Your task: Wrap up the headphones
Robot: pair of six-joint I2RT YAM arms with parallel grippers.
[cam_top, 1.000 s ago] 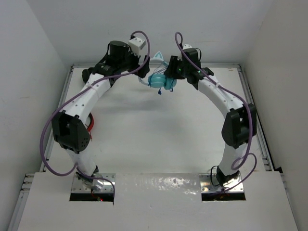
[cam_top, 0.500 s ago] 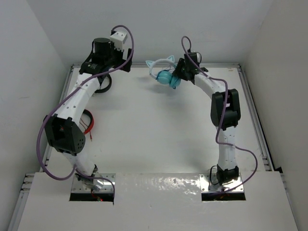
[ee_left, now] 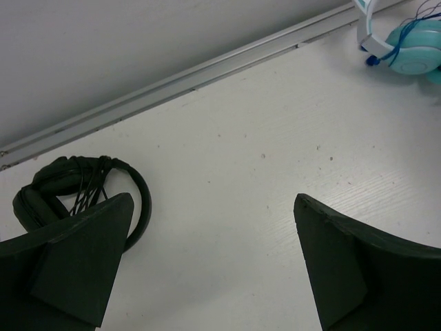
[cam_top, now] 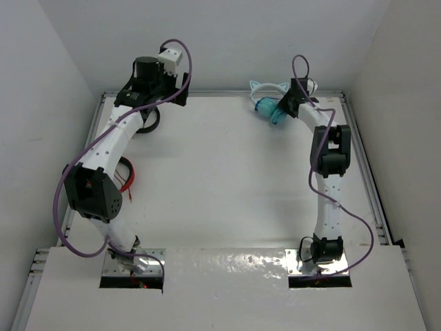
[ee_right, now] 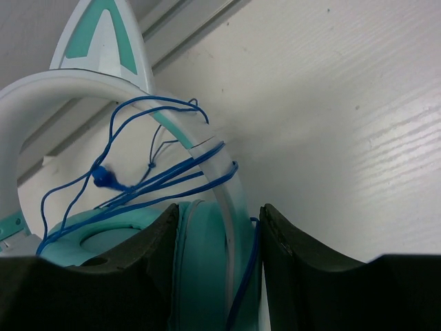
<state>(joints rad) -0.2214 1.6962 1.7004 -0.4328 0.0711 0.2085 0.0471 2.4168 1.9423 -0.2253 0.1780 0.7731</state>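
Headphones [cam_top: 269,109], one; black pair [ee_left: 41,187], one

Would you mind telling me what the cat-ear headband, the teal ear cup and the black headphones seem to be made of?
The headband looks like smooth, slightly glossy hard plastic, given its soft sheen and crisp moulded edges. The ear cup appears to be matte teal padding, perhaps leatherette, with a rounded cushion rim. The black headphones look like dull black plastic with padded cups.

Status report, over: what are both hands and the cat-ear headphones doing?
Left hand open, empty. Right hand shut on the headphones, by far edge. Black headphones far left, apart.
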